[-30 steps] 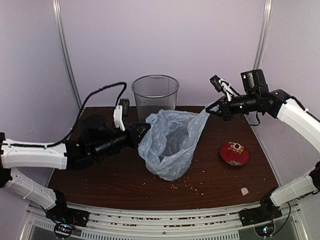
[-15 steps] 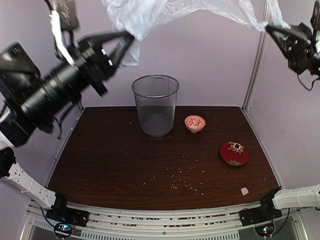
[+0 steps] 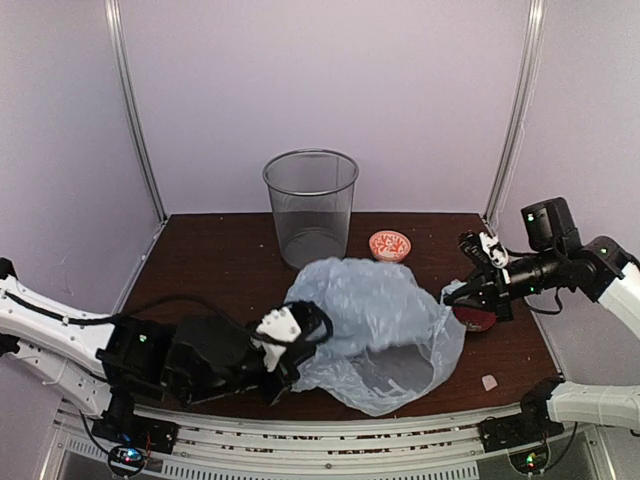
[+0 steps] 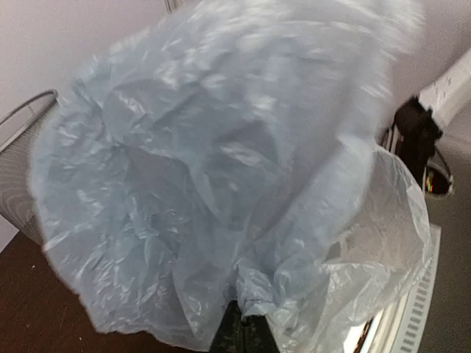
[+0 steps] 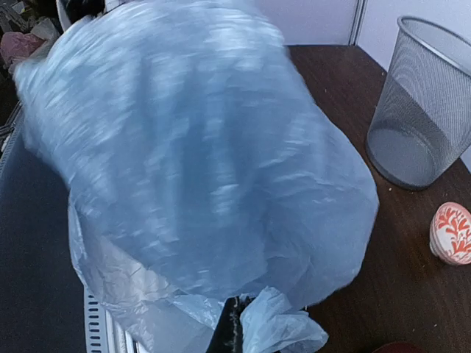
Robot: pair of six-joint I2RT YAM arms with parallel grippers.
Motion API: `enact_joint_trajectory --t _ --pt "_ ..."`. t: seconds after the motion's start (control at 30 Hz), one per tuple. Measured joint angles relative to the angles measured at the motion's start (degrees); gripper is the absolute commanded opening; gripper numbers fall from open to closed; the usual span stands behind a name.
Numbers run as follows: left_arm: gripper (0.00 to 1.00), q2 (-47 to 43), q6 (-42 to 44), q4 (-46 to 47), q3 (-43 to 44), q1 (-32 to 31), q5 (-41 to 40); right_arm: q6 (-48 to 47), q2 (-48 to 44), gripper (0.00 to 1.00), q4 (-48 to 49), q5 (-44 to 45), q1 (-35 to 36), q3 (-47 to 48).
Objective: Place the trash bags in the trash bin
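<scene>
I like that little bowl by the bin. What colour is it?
The bowl is white with red branching patterns, clearest in the right wrist view.

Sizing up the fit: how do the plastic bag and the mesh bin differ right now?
The bag hangs crumpled and spread above the table; the bin stands upright. The bag spreads wider than the bin's rim. The left tool and right tool pinch the bag; neither holds the bin. Both are see-through.

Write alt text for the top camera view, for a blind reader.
A pale blue plastic bag hangs spread in the air over a dark table, pinched at its left edge by the left gripper and at its right edge by the right gripper. Behind it stands a wire-mesh bin, with a small red bowl to its right.
</scene>
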Motion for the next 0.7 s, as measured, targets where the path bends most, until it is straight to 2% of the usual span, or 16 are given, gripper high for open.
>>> enact_joint_trajectory --t 0.1,0.2,0.27,0.37,0.5,0.6,0.7 --pt "0.00 -3.3 0.0 2.8 4.8 1.5 -1.3 0.1 -1.1 0.00 0.3 -2.1 0.0 2.1" --pt "0.00 -3.3 -1.0 0.5 9.8 6.8 -1.0 4.4 1.5 0.00 1.9 -2.2 0.0 5.2" --pt "0.00 -1.7 -2.3 -2.9 15.0 13.0 1.7 8.2 5.4 0.00 4.1 -1.0 0.0 10.2" --pt "0.00 2.2 -3.1 -7.5 25.4 21.5 5.4 16.0 13.7 0.00 9.8 0.9 -0.2 22.8" --pt "0.00 6.2 -2.9 -10.8 38.3 23.1 8.4 26.1 18.9 0.00 19.1 0.7 -1.4 31.2" --pt "0.00 5.4 -3.1 -10.8 38.8 22.5 9.5 31.8 18.7 0.00 24.2 -0.2 -1.9 30.3" --pt "0.00 3.1 -4.3 -11.1 33.2 22.5 10.7 34.4 16.7 0.00 26.7 -0.3 -1.9 24.1"
